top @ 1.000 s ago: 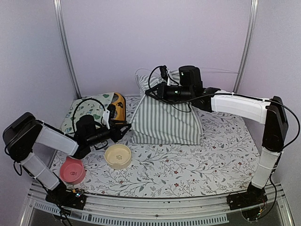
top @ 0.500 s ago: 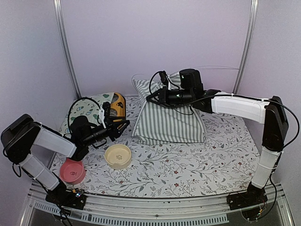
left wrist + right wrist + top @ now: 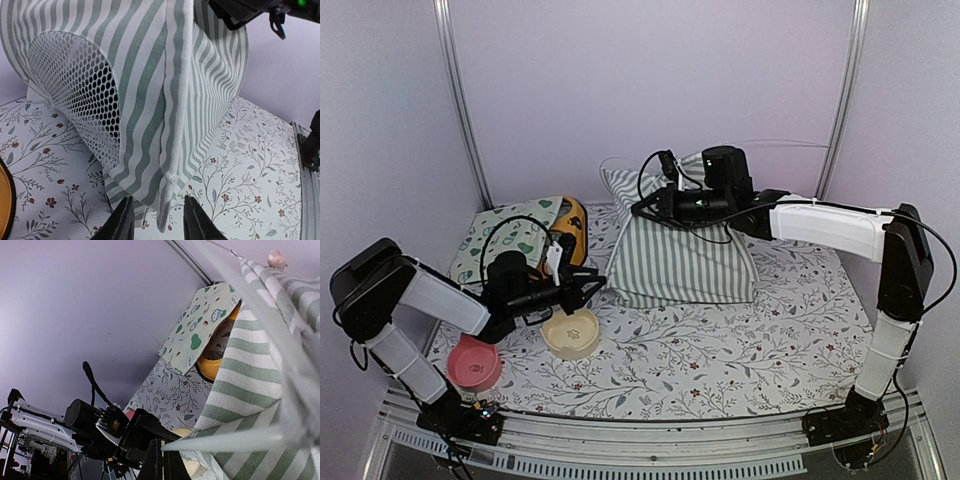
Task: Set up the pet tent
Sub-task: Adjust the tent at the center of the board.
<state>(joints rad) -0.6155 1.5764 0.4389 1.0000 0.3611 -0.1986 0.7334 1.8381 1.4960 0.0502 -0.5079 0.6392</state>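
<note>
Left fingers (image 3: 121, 222): partly open with a moderate gap. The loose lower end of a white seam strip (image 3: 166, 200) on the pet tent (image 3: 150, 75) hangs in that gap. Floral cloth shows on either side of the strip, so nothing is gripped; contact with either finger cannot be confirmed. Right fingers (image 3: 152, 465): pressed together, pinched on a thin white band of the tent that runs off to the right in the wrist view. Pole or hem, cannot tell which. From above, this grip sits at the tent's upper left corner and holds the top raised. The tent's lower edge rests on the floral cloth (image 3: 720, 350) covering the worktop, at the back centre. Stripes run vertically down the front panel. The white mesh door flap (image 3: 85, 95) bulges out on the left side of the left wrist view, with a dark opening behind it. Left arm reaches low toward the tent's near left bottom corner. A cream bowl (image 3: 570, 332) lies just below the left fingers and a pink bowl (image 3: 475, 362) is further left, near the front edge. Behind the left arm, a cream mat printed with teal and green shapes (image 3: 505, 235) lies beside an orange-yellow item (image 3: 575, 220).
</note>
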